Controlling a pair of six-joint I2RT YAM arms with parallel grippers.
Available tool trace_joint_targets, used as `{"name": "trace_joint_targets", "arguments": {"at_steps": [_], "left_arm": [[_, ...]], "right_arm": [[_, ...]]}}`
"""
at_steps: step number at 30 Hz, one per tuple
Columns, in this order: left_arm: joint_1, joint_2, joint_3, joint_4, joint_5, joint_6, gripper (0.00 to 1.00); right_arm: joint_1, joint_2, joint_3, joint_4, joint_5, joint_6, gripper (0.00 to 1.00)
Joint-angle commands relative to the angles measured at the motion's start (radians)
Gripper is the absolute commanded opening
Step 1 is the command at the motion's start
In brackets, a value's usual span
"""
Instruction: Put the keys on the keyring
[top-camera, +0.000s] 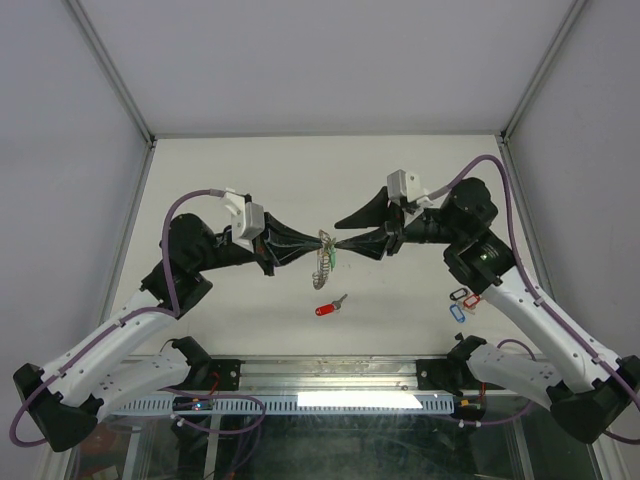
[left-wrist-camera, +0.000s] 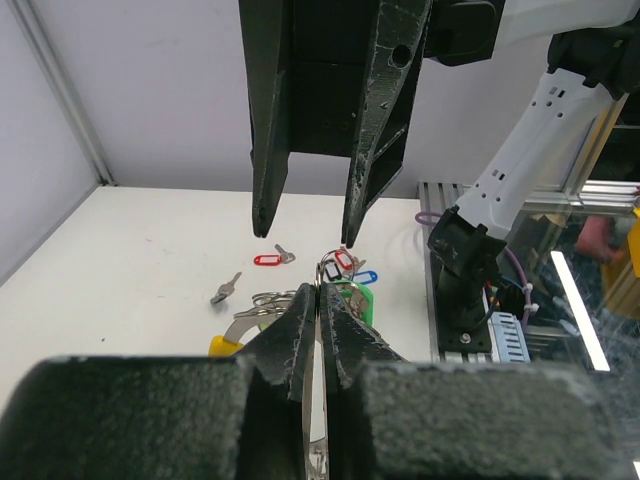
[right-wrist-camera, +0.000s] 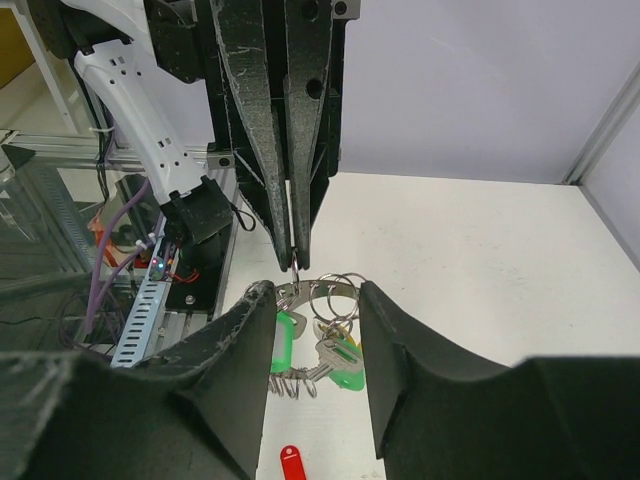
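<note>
The keyring (top-camera: 322, 262), a silvery band carrying small rings, hangs above the table's middle. My left gripper (top-camera: 320, 243) is shut on its top edge, fingertips pressed together (left-wrist-camera: 320, 290). Two keys with green tags (right-wrist-camera: 343, 366) and a yellow tag (left-wrist-camera: 225, 345) dangle from it. My right gripper (top-camera: 337, 234) faces the left one, open, its fingers either side of the keyring's band (right-wrist-camera: 326, 284) and rings with a gap showing. A red-tagged key (top-camera: 327, 308) lies on the table below. A bare grey key (left-wrist-camera: 225, 290) lies near it.
Blue and red key tags (top-camera: 460, 303) lie on the table by the right arm's base. The aluminium frame rail (top-camera: 330, 375) runs along the near edge. White enclosure walls stand left, right and behind.
</note>
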Motion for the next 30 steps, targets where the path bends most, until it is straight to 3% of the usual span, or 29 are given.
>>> {"name": "trace_joint_targets", "arguments": {"at_steps": [1,30], "left_arm": [[-0.005,0.0,0.026,0.067,0.028,-0.013,0.0],[-0.006,-0.007,0.046,0.068,0.029,-0.012,0.0]], "right_arm": [[0.013,0.005,0.022,0.059,-0.031,0.021,0.41],[0.035,0.026,-0.036,0.039,-0.043,-0.004,0.33]]}}
